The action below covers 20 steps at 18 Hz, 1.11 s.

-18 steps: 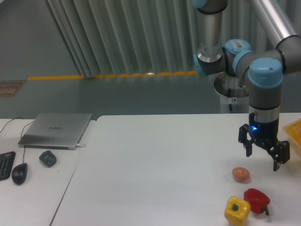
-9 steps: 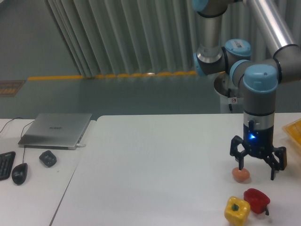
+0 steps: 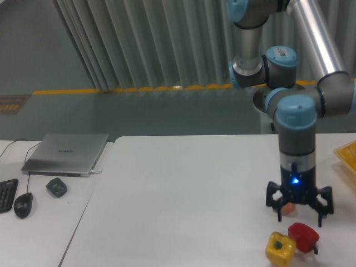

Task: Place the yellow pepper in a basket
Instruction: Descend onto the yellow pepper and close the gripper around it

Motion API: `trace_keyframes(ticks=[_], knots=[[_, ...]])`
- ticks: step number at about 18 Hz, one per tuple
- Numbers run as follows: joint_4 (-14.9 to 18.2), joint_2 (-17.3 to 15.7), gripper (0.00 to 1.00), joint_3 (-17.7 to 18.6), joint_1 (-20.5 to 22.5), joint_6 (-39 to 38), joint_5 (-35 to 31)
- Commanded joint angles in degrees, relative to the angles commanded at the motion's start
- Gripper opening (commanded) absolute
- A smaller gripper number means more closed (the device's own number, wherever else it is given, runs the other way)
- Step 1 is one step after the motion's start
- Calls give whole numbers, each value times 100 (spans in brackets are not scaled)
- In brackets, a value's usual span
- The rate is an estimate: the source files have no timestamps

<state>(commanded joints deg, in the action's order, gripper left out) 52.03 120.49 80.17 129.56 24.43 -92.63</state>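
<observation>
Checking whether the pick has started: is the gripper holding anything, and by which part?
Nothing is held. The gripper hangs open above the yellow pepper.

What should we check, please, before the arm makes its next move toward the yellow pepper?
1. Pincer open and empty: ok.
2. Pincer over the yellow pepper: not ok; it hangs above and behind it, in front of the brown egg.
3. Yellow pepper unobstructed from above: ok.
4. Room beside it: not ok; the red pepper sits right against it, contact cannot tell.
5. Basket in view: ok, only its edge.
6. Basket interior free: cannot tell.
</observation>
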Motion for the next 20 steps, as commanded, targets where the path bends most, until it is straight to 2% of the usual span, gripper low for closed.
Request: trace_keyframes(ticks=[4,20], knots=[[9,89,100,-115,-62,97,-19],[9,273,100,-98,-141,-34,-45]])
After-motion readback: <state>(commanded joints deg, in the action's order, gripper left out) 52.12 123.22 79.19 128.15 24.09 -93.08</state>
